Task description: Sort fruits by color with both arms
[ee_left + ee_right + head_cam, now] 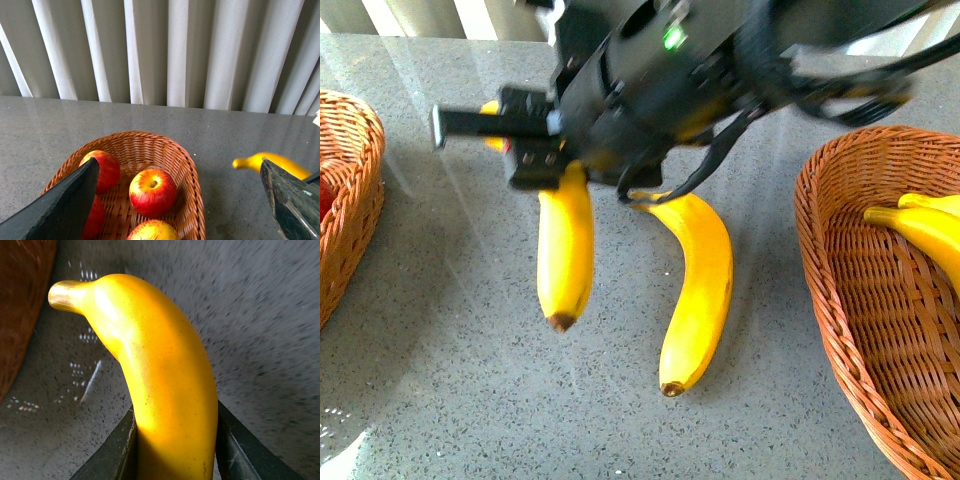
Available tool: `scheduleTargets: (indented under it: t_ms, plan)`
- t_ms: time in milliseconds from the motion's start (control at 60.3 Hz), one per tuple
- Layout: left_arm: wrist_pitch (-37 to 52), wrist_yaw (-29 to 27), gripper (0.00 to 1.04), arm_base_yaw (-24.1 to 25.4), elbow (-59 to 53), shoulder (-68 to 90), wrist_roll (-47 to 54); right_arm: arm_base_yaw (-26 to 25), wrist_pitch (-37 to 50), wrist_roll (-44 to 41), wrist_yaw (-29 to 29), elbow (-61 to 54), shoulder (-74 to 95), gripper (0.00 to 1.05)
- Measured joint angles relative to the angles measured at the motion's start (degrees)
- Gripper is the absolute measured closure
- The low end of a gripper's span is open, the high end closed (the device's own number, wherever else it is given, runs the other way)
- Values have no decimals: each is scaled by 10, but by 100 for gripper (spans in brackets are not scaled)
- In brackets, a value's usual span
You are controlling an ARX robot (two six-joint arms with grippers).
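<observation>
My left tool (pixel 177 167) hangs spread wide and empty over the brown wicker basket (pixel 145 147) holding 4 round red-yellow apples (pixel 152 192). My right tool (pixel 177 452) is clamped on a long yellow banana (pixel 160 390). Another curved yellow banana (pixel 700 290) lies just beside it on the grey speckled counter (pixel 440 380).

Heads up, it's tight on one side: a second banana (pixel 700 280) lies just beside the banana (pixel 565 250) your right hand (pixel 176 440) is clamped on, between it and the banana basket (pixel 812 215). The hand's other side is bare bench (pixel 440 330) all the way to the apple basket (pixel 350 150). Your left hand (pixel 177 165) hangs over that basket, with apples (pixel 152 192) crowding the floor below it and open bench beyond the rim.
</observation>
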Motion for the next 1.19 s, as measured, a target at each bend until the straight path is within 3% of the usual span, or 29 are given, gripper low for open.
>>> scheduleTargets:
  t_ms: [265,530,696,895,1193]
  plan:
    - [0,0,9,0,0,0,0,-92,30,-4,-11,-132,-163,73]
    - [0,0,9,0,0,0,0,-236,17,-50,-27,-278,-266,73]
    - [0,0,9,0,0,0,0,-301,7,-78,-42,-336,-300,73]
    - [0,0,9,0,0,0,0,-337,16,-99,-41,-369,-291,73]
    - [0,0,9,0,0,0,0,-349,43,-108,-26,-372,-256,73]
